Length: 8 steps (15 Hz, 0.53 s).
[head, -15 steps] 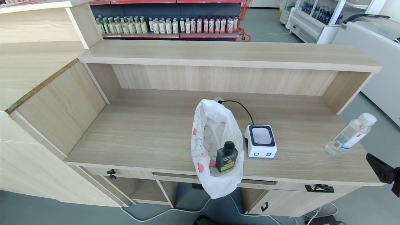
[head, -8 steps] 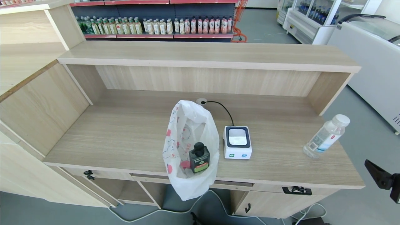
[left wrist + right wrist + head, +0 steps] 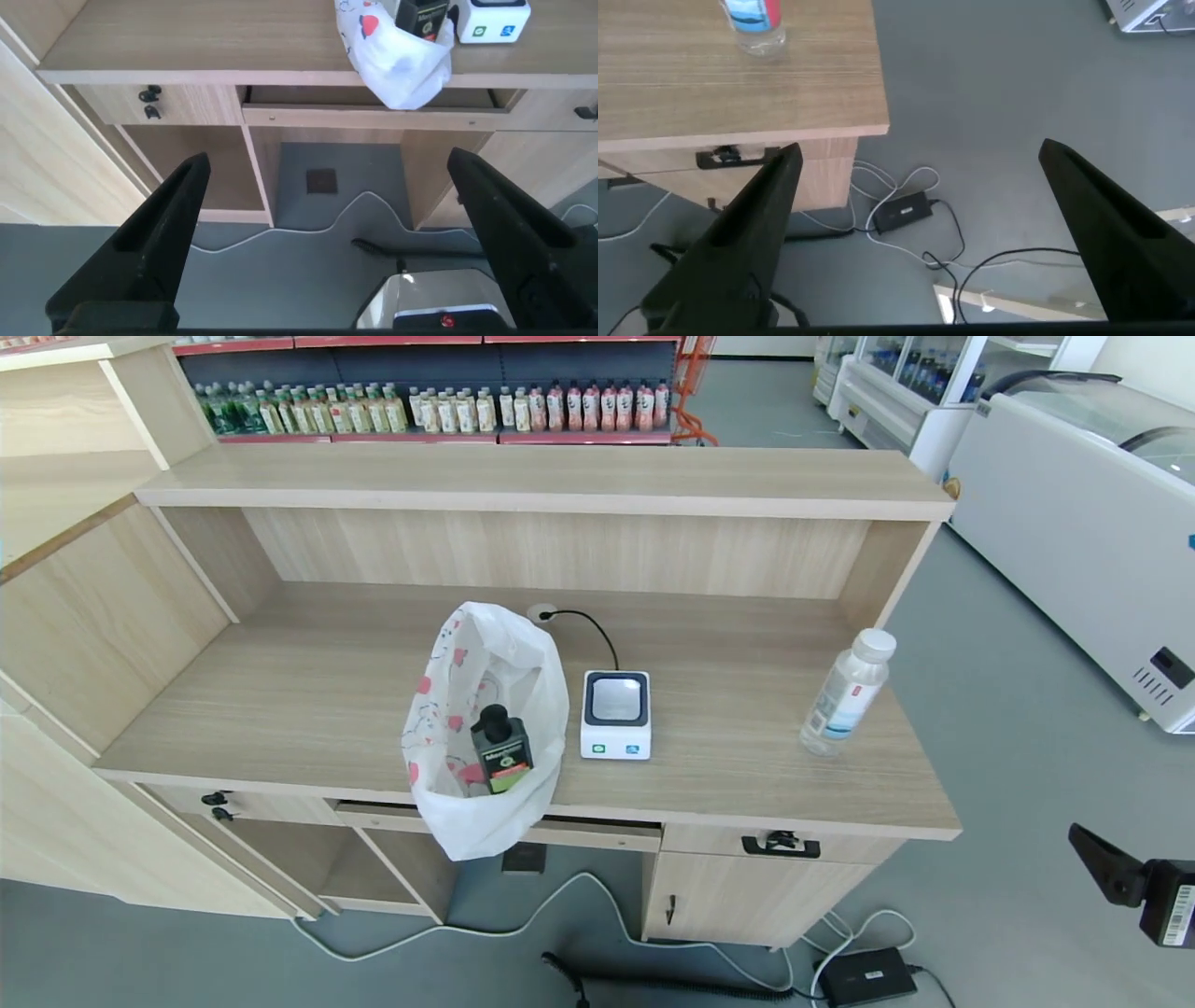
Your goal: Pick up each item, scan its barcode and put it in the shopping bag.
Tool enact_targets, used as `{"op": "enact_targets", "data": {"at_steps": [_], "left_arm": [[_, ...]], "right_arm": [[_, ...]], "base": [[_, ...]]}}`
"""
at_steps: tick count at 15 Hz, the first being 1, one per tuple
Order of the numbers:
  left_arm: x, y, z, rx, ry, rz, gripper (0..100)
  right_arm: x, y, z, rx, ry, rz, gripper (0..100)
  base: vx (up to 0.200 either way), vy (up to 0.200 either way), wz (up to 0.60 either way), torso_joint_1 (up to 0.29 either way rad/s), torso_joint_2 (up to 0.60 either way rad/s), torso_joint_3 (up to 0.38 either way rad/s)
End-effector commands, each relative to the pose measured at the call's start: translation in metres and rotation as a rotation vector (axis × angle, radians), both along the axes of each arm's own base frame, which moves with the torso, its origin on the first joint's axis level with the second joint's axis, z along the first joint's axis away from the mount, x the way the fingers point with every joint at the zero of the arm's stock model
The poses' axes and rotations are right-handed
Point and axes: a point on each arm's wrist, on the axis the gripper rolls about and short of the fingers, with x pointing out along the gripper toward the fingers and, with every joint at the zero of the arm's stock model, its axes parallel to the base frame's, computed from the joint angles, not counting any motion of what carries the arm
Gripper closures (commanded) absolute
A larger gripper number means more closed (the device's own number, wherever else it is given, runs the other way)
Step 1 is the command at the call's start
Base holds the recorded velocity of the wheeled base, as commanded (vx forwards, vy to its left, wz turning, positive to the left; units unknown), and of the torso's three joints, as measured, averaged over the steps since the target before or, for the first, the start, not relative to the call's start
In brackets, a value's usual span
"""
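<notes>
Left gripper [image 3: 327,159]: held wide, empty.
Right gripper [image 3: 920,147]: held wide, empty.
Dark bottle [image 3: 501,761]: contained in shopping bag [image 3: 450,677].
Water bottle [image 3: 845,695]: placed at 3 o'clock of scanner [image 3: 615,714].

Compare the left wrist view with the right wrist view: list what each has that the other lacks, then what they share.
Left wrist: the open left gripper, the bag, a dark bottle in it, the scanner beside the bag.
Right wrist: the open right gripper, the upright water bottle, a power adapter on the ground.
Both: the counter and the floor.
</notes>
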Motion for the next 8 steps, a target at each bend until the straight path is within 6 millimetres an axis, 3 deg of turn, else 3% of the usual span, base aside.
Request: {"op": "enact_targets", "data": {"at_steps": [1,3,4,6,8], "left_arm": [[0.0,0.0,0.0,-0.004,0.0,0.001,0],[0.0,0.0,0.0,-0.01,0.001,0.0,0],[0.0,0.0,0.0,-0.01,0.001,0.0,0],[0.0,0.0,0.0,-0.01,0.001,0.0,0],[0.0,0.0,0.0,-0.01,0.001,0.0,0]], "right_arm": [[0.006,0.001,-0.002,0.005,0.021,-0.001,0],[0.022,0.005,0.004,0.038,0.022,-0.008,0],[0.048,0.012,0.015,0.113,0.005,0.004,0],[0.072,0.019,0.024,0.177,-0.006,0.048,0],[0.109,0.028,0.023,0.228,-0.024,0.093,0]], "base": [[0.0,0.0,0.0,0.0,0.0,0.0],[0.0,0.0,0.0,0.0,0.0,0.0],[0.0,0.0,0.0,0.0,0.0,0.0],[0.0,0.0,0.0,0.0,0.0,0.0],[0.0,0.0,0.0,0.0,0.0,0.0]]}}
